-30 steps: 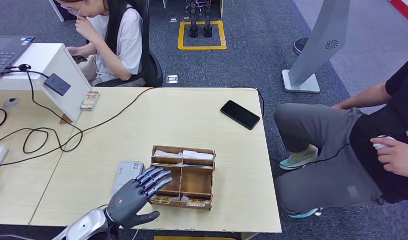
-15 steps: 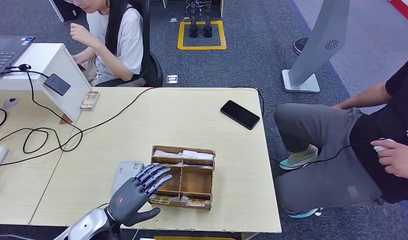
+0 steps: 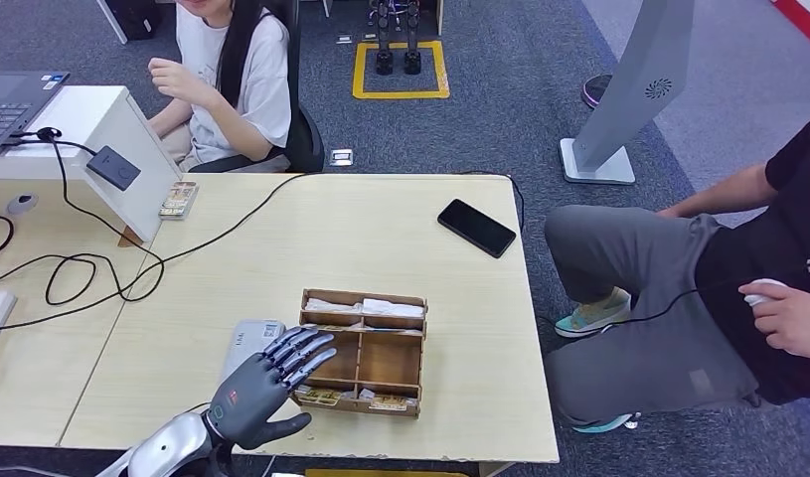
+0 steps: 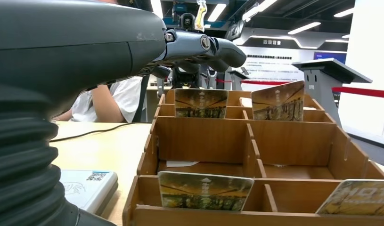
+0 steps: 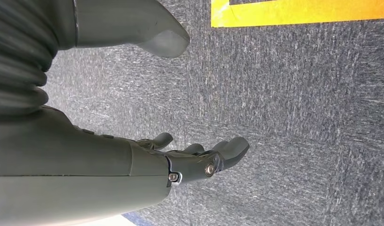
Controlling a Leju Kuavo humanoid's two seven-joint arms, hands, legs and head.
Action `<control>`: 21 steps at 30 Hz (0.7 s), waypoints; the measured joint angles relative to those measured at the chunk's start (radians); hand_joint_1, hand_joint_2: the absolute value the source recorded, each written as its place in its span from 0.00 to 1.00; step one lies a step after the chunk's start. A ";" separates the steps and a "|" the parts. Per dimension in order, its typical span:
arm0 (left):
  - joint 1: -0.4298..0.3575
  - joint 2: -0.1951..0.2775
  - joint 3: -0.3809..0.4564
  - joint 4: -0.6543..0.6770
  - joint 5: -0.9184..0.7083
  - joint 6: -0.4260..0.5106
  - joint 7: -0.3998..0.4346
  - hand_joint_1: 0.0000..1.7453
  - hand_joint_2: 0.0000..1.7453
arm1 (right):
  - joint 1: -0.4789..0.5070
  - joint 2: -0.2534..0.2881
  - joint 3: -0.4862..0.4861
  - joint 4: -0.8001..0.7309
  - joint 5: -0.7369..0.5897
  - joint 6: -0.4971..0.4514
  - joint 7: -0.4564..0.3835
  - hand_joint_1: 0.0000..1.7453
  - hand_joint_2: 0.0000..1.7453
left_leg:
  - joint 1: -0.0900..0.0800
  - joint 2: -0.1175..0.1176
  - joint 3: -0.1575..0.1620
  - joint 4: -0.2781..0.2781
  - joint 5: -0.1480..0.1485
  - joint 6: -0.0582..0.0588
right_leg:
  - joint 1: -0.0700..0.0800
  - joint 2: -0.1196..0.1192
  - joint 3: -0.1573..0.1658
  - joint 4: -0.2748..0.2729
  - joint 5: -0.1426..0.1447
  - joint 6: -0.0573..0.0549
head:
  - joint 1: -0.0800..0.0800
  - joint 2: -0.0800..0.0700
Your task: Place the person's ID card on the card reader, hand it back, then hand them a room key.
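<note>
Room keys [image 4: 201, 103] sit upright in wooden tray [image 3: 410, 298]; card reader [image 3: 247, 343] just beside it. Your left hand [image 3: 258, 383] hovers over tray's near edge, fingers spread, empty. Key handover looks pending.

Showing pale matt wood grain on the rectangular table [image 3: 381, 238]. Looking like thin raw plywood, the brown compartmented box [image 3: 362, 351] near the table's front edge. Gleaming glossy, the black slab phone [image 3: 477, 228] near the right edge. Appearing matt dark plastic, the left hand [image 3: 259, 387] on a brushed silver metal forearm.
</note>
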 joint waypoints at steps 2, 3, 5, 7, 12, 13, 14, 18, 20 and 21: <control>0.000 0.004 0.000 0.000 0.002 -0.004 -0.002 0.00 1.00 | 0.000 0.000 -0.001 0.000 0.001 0.000 -0.001 0.00 1.00 | 0.000 0.000 0.000 0.000 0.000 0.000 | 0.000 0.000 0.000 0.000 0.000 0.000 | 0.000 0.000; 0.000 0.006 0.000 0.000 0.003 -0.007 -0.004 0.00 1.00 | 0.000 0.000 -0.002 0.000 0.002 0.000 -0.001 0.00 1.00 | 0.000 0.000 0.000 0.000 0.000 0.000 | 0.000 0.000 0.000 0.000 0.000 0.000 | 0.000 0.000; 0.000 0.010 0.000 0.000 0.006 -0.013 -0.007 0.00 1.00 | 0.000 0.000 -0.004 0.000 0.005 0.000 -0.001 0.00 1.00 | 0.000 0.000 0.000 0.000 0.000 0.000 | 0.000 0.000 0.000 0.000 0.000 0.000 | 0.000 0.000; 0.000 0.014 0.000 0.000 0.010 -0.019 -0.009 0.00 1.00 | 0.000 0.000 -0.005 0.000 0.007 0.000 -0.001 0.00 1.00 | 0.000 0.000 0.000 0.000 0.000 0.000 | 0.000 0.000 0.000 0.000 0.000 0.000 | 0.000 0.000; -0.004 0.023 -0.002 0.000 0.018 -0.039 -0.015 0.00 1.00 | -0.001 0.000 -0.007 0.000 0.014 0.000 -0.002 0.00 1.00 | 0.000 0.000 0.000 0.000 0.000 0.000 | 0.000 0.000 0.000 0.000 0.000 0.000 | 0.000 0.000; -0.005 0.025 -0.003 0.000 0.020 -0.042 -0.017 0.00 1.00 | -0.001 0.000 -0.008 0.000 0.015 0.000 -0.002 0.00 1.00 | 0.000 0.000 0.000 0.000 0.000 0.000 | 0.000 0.000 0.000 0.000 0.000 0.000 | 0.000 0.000; -0.006 0.028 -0.004 0.000 0.022 -0.045 -0.018 0.00 1.00 | -0.001 0.000 -0.010 0.000 0.016 0.000 -0.002 0.00 1.00 | 0.000 0.000 0.000 0.000 0.000 0.000 | 0.000 0.000 0.000 0.000 0.000 0.000 | 0.000 0.000; -0.007 0.035 -0.008 0.000 0.028 -0.058 -0.021 0.00 1.00 | -0.001 0.000 -0.019 -0.001 0.019 0.001 -0.002 0.00 1.00 | 0.000 0.000 0.000 0.000 0.000 0.000 | 0.000 0.000 0.000 0.000 0.000 0.000 | 0.000 0.000; -0.008 0.039 -0.009 0.000 0.031 -0.062 -0.021 0.00 1.00 | -0.001 0.000 -0.022 -0.001 0.020 0.001 -0.002 0.00 1.00 | 0.000 0.000 0.000 0.000 0.000 0.000 | 0.000 0.000 0.000 0.000 0.000 0.000 | 0.000 0.000; -0.008 0.040 -0.009 0.000 0.032 -0.062 -0.021 0.00 1.00 | -0.001 0.000 -0.023 -0.001 0.021 0.002 -0.002 0.00 1.00 | 0.000 0.000 0.000 0.000 0.000 0.000 | 0.000 0.000 0.000 0.000 0.000 0.000 | 0.000 0.000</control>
